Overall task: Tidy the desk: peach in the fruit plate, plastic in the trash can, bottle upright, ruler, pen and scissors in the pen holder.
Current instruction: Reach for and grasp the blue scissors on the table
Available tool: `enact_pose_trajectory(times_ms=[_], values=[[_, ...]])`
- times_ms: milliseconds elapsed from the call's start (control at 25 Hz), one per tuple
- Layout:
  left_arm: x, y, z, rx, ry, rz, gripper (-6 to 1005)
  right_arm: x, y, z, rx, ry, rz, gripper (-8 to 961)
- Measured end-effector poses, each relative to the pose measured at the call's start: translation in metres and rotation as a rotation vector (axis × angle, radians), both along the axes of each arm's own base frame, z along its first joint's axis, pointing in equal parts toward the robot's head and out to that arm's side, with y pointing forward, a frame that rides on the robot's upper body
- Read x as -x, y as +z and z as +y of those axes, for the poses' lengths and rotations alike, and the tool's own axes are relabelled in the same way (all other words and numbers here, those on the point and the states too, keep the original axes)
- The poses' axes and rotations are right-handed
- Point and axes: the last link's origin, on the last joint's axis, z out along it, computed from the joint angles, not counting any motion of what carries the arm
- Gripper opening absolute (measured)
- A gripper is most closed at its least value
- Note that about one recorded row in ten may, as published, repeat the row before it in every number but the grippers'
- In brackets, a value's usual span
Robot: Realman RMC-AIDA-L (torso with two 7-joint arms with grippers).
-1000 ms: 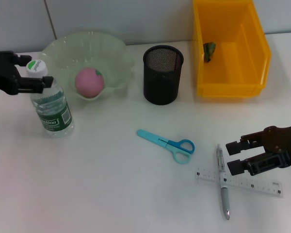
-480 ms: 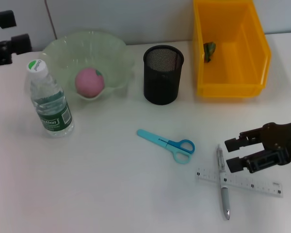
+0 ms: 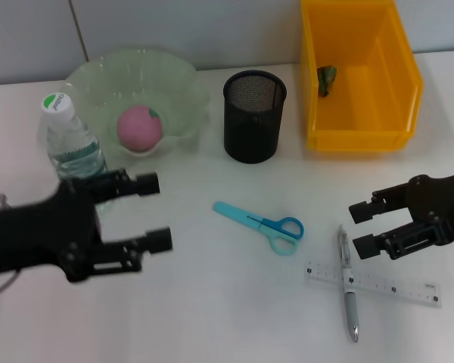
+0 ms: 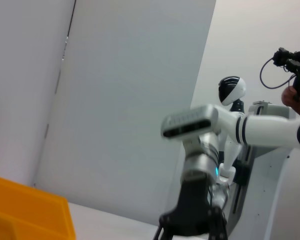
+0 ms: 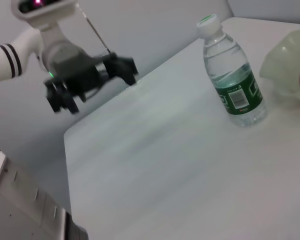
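Observation:
The bottle (image 3: 66,140) stands upright on the desk (image 3: 212,302), left of the fruit plate (image 3: 106,76), which holds the peach (image 3: 140,127). My left gripper (image 3: 156,212) hovers open and empty in front of the bottle, its arm covering the bottle's base. The scissors (image 3: 261,224) lie mid-desk. The pen (image 3: 349,287) lies across the ruler (image 3: 397,287) at the front right. Just above them my right gripper (image 3: 361,227) is open and empty. The pen holder (image 3: 254,116) stands at the back centre, the trash can (image 3: 359,113) to its right with a green scrap of plastic (image 3: 327,79) inside.
The right wrist view shows the bottle (image 5: 232,82), the fruit plate's rim (image 5: 287,60) and the left gripper (image 5: 90,80) farther off. In the left wrist view are a corner of the trash can (image 4: 25,215) and the right arm's gripper (image 4: 192,225).
My left arm has left the bottle's cap, drawn away to the far left, then swung forward in front of the bottle, still open. My right gripper has shifted slightly back from the ruler.

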Motion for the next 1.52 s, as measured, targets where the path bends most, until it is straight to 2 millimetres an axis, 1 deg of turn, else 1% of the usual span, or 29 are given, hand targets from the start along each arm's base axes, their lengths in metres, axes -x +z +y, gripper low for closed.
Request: enact_pose_trajectory(times_ms=[120,200,240,440,600,640,680,760,800,840,880,920,960,1000,1040,1080,1200,1240,1280,1400,1440,1520], values=[[0.012,-0.017,-0.006,-0.036,-0.004,-0.005,805,0.005,0.0,0.002,0.004,0.014,-0.029,784],[0.017,-0.023,-0.009,-0.048,-0.005,0.006,805,0.008,0.0,0.004,0.008,0.02,-0.058,784],[0.022,-0.029,-0.012,-0.053,-0.005,0.025,805,0.012,-0.001,0.007,0.014,0.025,-0.086,784],[0.029,-0.039,-0.013,-0.051,0.005,0.08,805,0.021,-0.002,0.014,0.026,0.039,-0.146,783],[0.03,-0.038,-0.012,-0.054,0.005,0.088,805,0.031,-0.003,0.025,0.022,0.05,-0.179,783],[0.031,-0.038,-0.012,-0.055,0.005,0.093,804,0.037,-0.005,0.033,0.018,0.05,-0.215,783],[0.032,-0.037,-0.011,-0.056,0.006,0.101,804,0.037,-0.005,0.033,0.018,0.05,-0.215,783],[0.034,-0.038,-0.011,-0.055,0.008,0.116,804,0.044,-0.009,0.042,0.016,0.054,-0.257,783],[0.035,-0.038,-0.011,-0.054,0.009,0.123,804,0.049,-0.012,0.046,0.015,0.059,-0.277,784],[0.036,-0.039,-0.012,-0.052,0.01,0.132,804,0.059,-0.019,0.054,0.015,0.075,-0.315,784],[0.037,-0.04,-0.012,-0.051,0.011,0.142,804,0.065,-0.023,0.059,0.014,0.083,-0.34,784],[0.039,-0.041,-0.012,-0.052,0.013,0.151,804,0.065,-0.023,0.059,0.014,0.083,-0.34,784],[0.039,-0.041,-0.011,-0.054,0.015,0.156,804,0.071,-0.027,0.063,0.014,0.089,-0.363,784],[0.04,-0.042,-0.011,-0.056,0.019,0.161,804,0.076,-0.032,0.066,0.014,0.098,-0.392,784],[0.04,-0.042,-0.011,-0.058,0.022,0.163,804,0.086,-0.042,0.073,0.005,0.115,-0.449,784],[0.041,-0.042,-0.01,-0.06,0.024,0.166,804,0.086,-0.042,0.073,0.005,0.115,-0.449,784],[0.043,-0.042,-0.009,-0.065,0.034,0.174,804,0.099,-0.059,0.082,-0.002,0.145,-0.528,783],[0.044,-0.043,-0.009,-0.063,0.041,0.182,804,0.107,-0.071,0.086,0.002,0.164,-0.56,783],[0.044,-0.042,-0.009,-0.062,0.044,0.183,804,0.107,-0.071,0.086,0.002,0.164,-0.56,783],[0.045,-0.042,-0.009,-0.057,0.053,0.189,803,0.116,-0.087,0.087,0.01,0.195,-0.598,783],[0.046,-0.042,-0.009,-0.054,0.055,0.19,803,0.12,-0.097,0.088,0.002,0.213,-0.63,783],[0.046,-0.043,-0.01,-0.05,0.06,0.194,803,0.122,-0.101,0.089,-0.004,0.213,-0.643,783]])
